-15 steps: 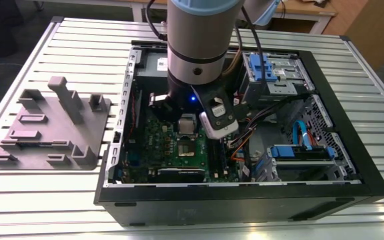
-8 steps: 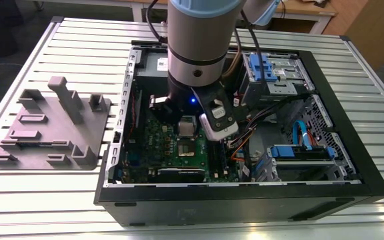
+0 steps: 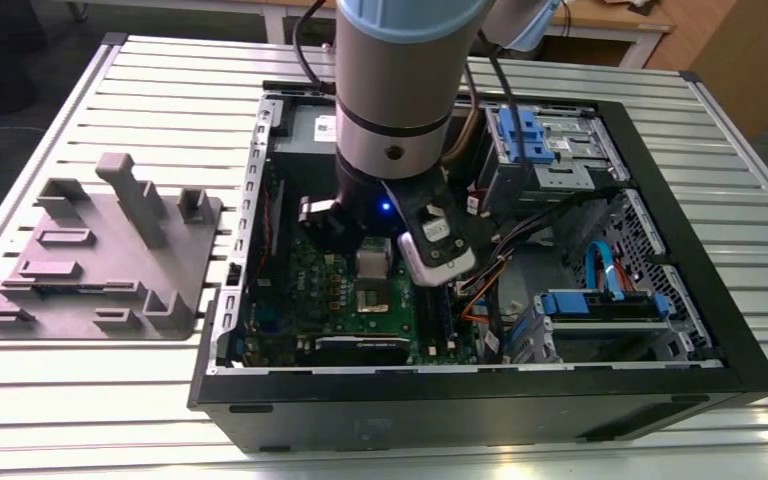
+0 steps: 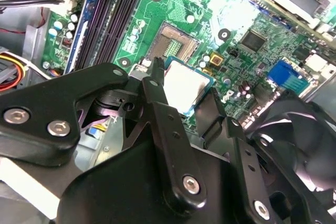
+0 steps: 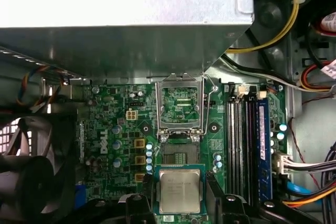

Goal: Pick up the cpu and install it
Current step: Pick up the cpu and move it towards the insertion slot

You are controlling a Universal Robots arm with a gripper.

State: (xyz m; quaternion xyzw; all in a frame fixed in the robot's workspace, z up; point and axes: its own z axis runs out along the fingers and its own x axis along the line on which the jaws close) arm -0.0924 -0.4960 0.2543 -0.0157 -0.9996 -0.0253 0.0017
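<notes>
The cpu [image 5: 179,191], a small square chip with a silvery-grey top, sits between my gripper's [image 5: 179,195] two black fingers [image 5: 137,203], which are shut on its opposite edges. In the second wrist view the cpu [image 4: 187,84] hangs tilted in the gripper [image 4: 185,83] a little above the green motherboard [image 4: 252,19]. The open socket [image 5: 180,156] lies just beyond the chip, with its metal load plate [image 5: 181,106] swung up. In the exterior view the arm [image 3: 391,150] reaches down into the open computer case [image 3: 704,300] over the motherboard [image 3: 317,290].
Black memory slots [image 5: 244,140] run alongside the socket. A fan [image 5: 26,169] and the silver power supply [image 5: 121,14] flank the board. Cable bundles [image 5: 310,166] lie past the slots. A grey plastic fixture [image 3: 104,260] stands on the slatted table at the exterior view's left.
</notes>
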